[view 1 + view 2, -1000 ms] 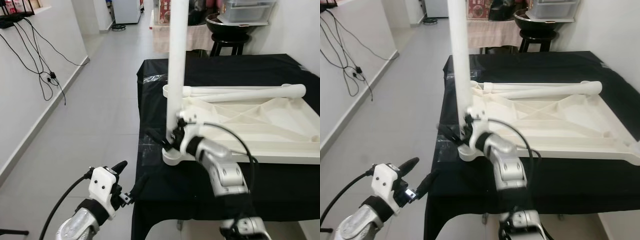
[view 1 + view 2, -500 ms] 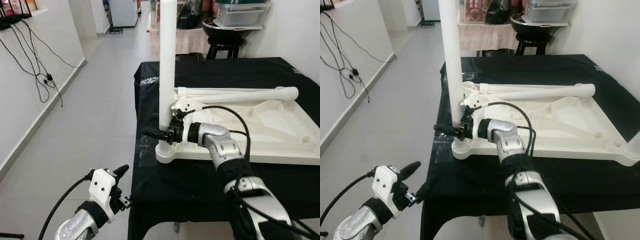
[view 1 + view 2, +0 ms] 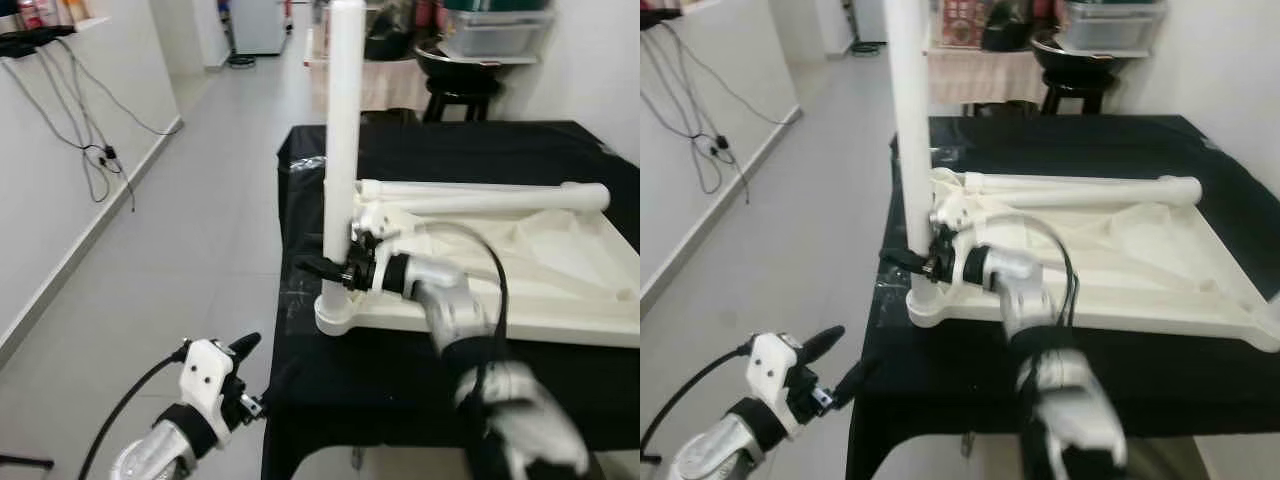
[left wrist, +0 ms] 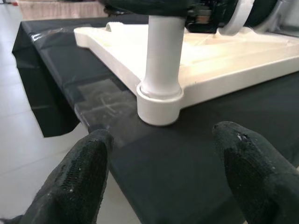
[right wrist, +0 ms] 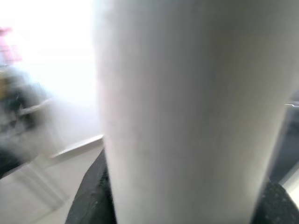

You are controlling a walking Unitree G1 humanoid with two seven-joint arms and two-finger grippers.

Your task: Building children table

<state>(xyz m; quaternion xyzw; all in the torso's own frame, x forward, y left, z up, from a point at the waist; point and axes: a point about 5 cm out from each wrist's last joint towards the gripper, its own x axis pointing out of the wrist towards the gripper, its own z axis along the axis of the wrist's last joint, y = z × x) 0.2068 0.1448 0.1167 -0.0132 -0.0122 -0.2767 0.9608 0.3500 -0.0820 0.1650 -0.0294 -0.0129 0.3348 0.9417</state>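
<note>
A white children's table top (image 3: pixel 560 262) lies upside down on a table under a black cloth (image 3: pixel 450 145). One white table leg (image 3: pixel 341 140) stands upright in the near left corner socket (image 3: pixel 338 315). My right gripper (image 3: pixel 328 268) is shut on this leg just above the socket; in the right wrist view the leg (image 5: pixel 187 107) sits between its black fingers (image 5: pixel 91 198). A second white leg (image 3: pixel 490 195) lies flat across the far side of the top. My left gripper (image 3: pixel 845 358) hangs open just off the table's near left corner, its fingers (image 4: pixel 84 172) facing the socket (image 4: pixel 160 102).
Grey tiled floor (image 3: pixel 200 230) runs along the table's left side. A white wall with hanging black cables (image 3: pixel 95 150) borders it. Behind the table stand a black stool (image 3: pixel 460 85) and storage boxes (image 3: pixel 495 25). The cloth hangs over the near edge (image 3: pixel 380 400).
The camera has shifted slightly. My right gripper keeps its hold low on the upright leg, and its forearm now looks blurred. The left gripper has barely moved.
</note>
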